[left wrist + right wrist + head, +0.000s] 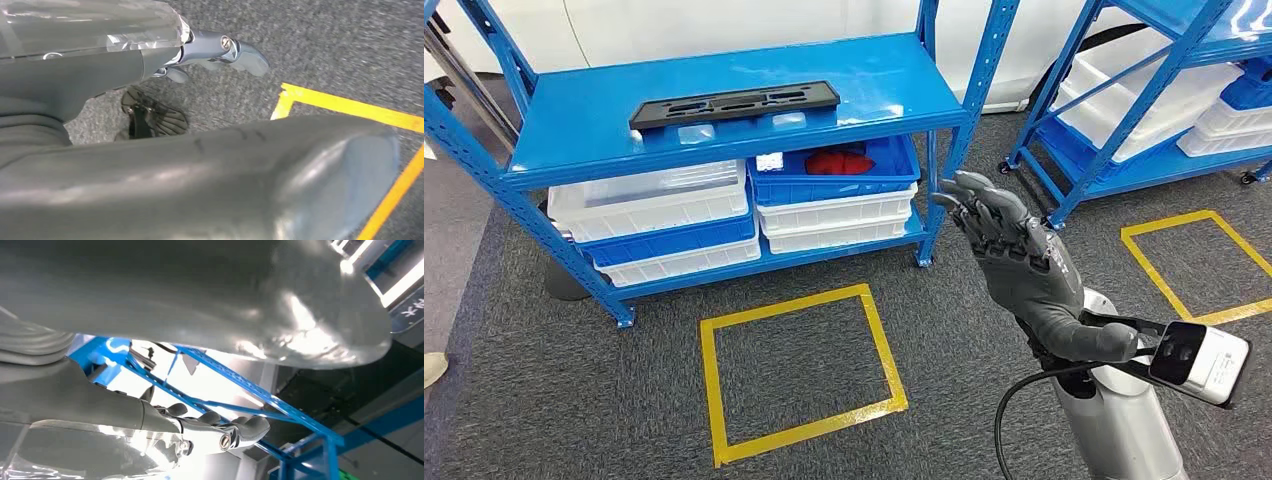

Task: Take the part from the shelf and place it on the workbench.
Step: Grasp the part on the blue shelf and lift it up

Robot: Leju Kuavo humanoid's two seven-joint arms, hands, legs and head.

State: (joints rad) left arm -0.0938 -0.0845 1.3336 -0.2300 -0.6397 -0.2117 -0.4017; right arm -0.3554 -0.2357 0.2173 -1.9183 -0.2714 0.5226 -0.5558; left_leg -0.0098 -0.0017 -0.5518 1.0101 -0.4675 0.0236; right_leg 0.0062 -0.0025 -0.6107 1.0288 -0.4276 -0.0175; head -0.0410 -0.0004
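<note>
The black part [735,104] lies upper left of centre on the blue shelf [564,140], long axis running side to side — the raised right hand [1014,262], empty with fingers loosely apart, stands lower right of it, nearer than the left hand [210,52], which is open and empty.

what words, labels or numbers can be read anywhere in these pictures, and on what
None can be read for sure.
White characters on a dark sign in the right wrist view: too blurred to read.
Black part, blue shelf, bins and right hand: no text visible.
</note>
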